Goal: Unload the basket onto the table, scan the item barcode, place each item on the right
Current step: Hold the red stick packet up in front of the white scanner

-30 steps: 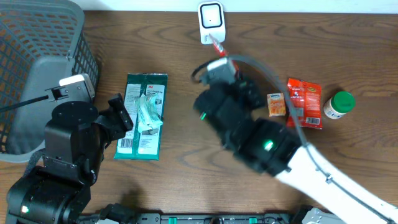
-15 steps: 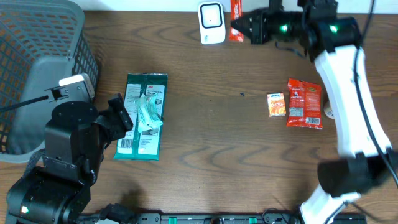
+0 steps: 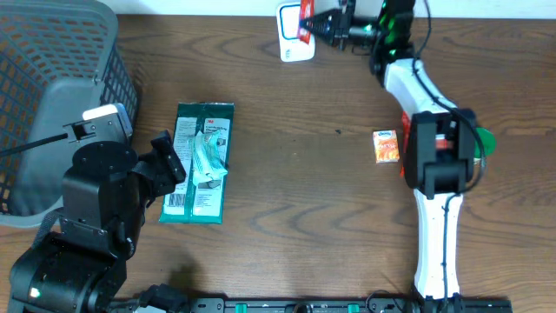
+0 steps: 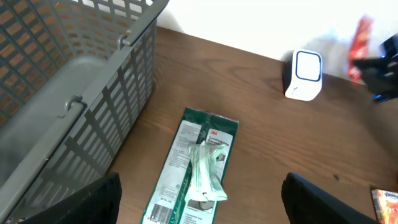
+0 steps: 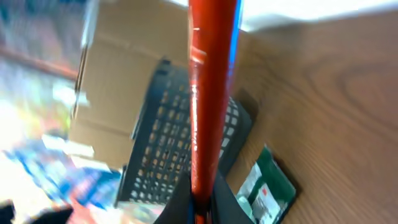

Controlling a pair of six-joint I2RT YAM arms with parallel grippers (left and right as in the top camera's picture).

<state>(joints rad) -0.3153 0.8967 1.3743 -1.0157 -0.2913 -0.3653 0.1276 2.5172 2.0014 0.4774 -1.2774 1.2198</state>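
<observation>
Holding the red packet (image 3: pixel 305 17) just beside the scanner (image 3: pixel 291 39) at the far edge of the bench (image 3: pixel 287 174), the right hand (image 3: pixel 325 24) is clamped on it; presentation looks made, read unconfirmed. Left hand (image 4: pixel 202 202) hangs spread apart near the green pack (image 4: pixel 199 165).

Overhead looks straight down on the table (image 3: pixel 287 191); both wrist views, low and oblique, share its grey basket (image 3: pixel 52 52) and green packet (image 3: pixel 195 165).
</observation>
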